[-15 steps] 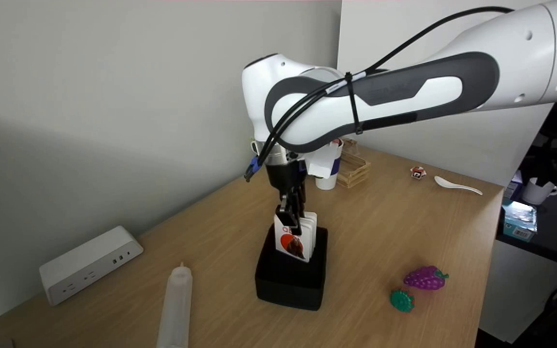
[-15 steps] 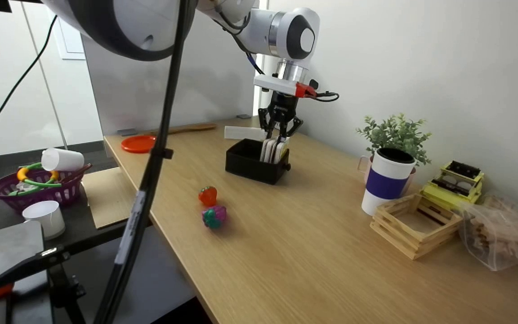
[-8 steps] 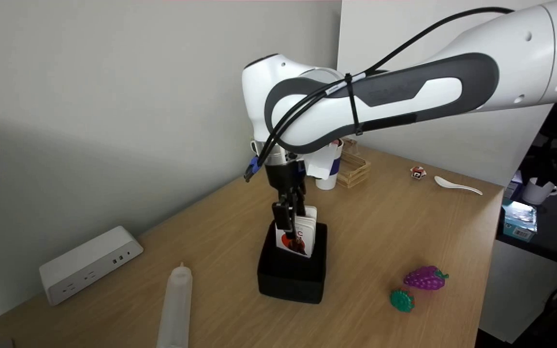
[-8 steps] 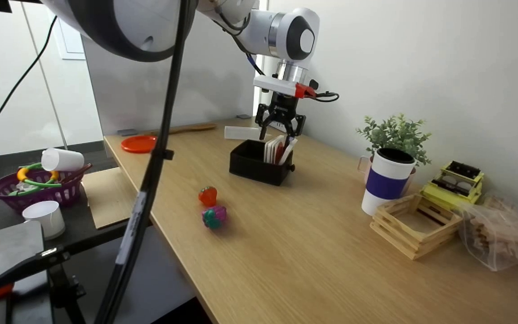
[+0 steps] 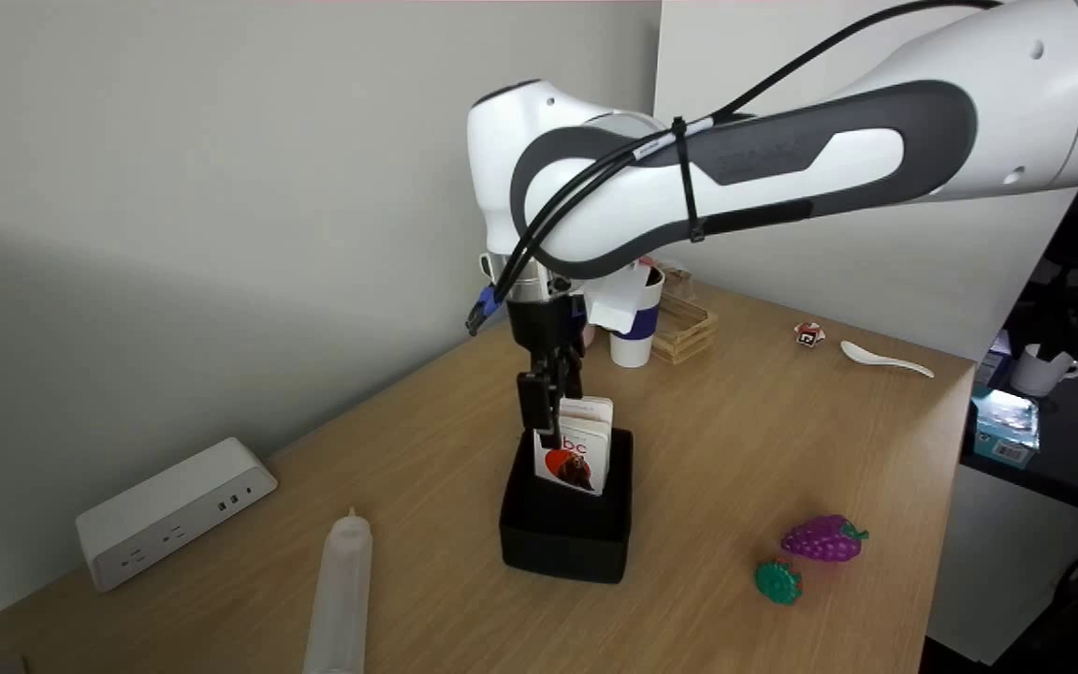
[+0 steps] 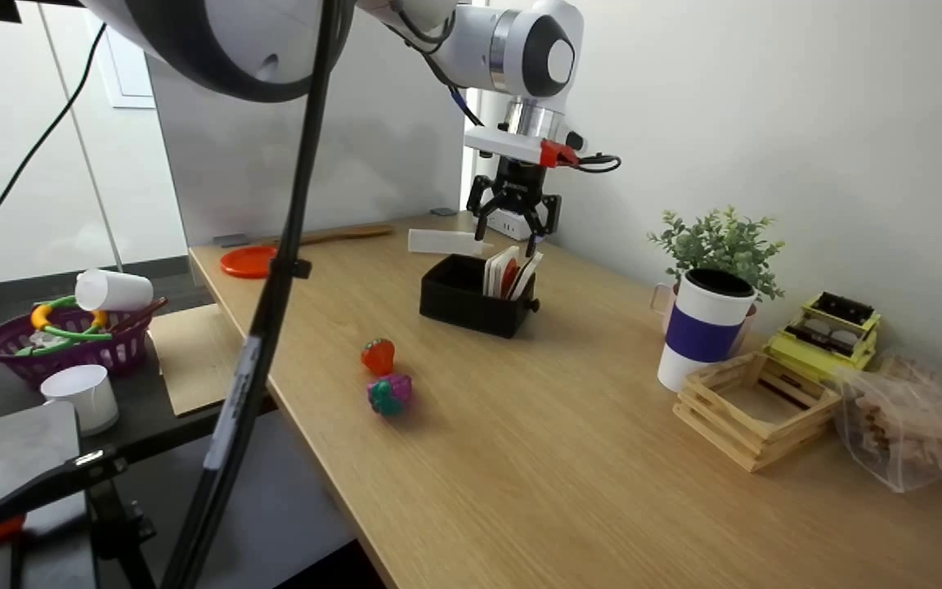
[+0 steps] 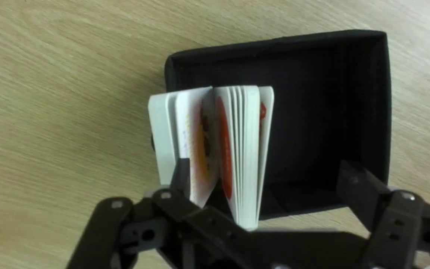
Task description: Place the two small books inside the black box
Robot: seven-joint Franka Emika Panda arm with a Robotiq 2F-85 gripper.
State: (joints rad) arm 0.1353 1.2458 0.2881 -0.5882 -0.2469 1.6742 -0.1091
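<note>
Black box (image 5: 565, 554), red-and-white small book (image 5: 584, 459)

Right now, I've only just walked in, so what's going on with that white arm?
The robot arm has its gripper wide open over the black box, holding nothing. What look like two small books stand inside the box, splayed apart and sticking up out of it. Putting them in seems about done; whether the gripper touches one, I can't tell.

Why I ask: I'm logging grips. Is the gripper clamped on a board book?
No: the wrist view shows the gripper open, one jaw clear of the board books.
</note>
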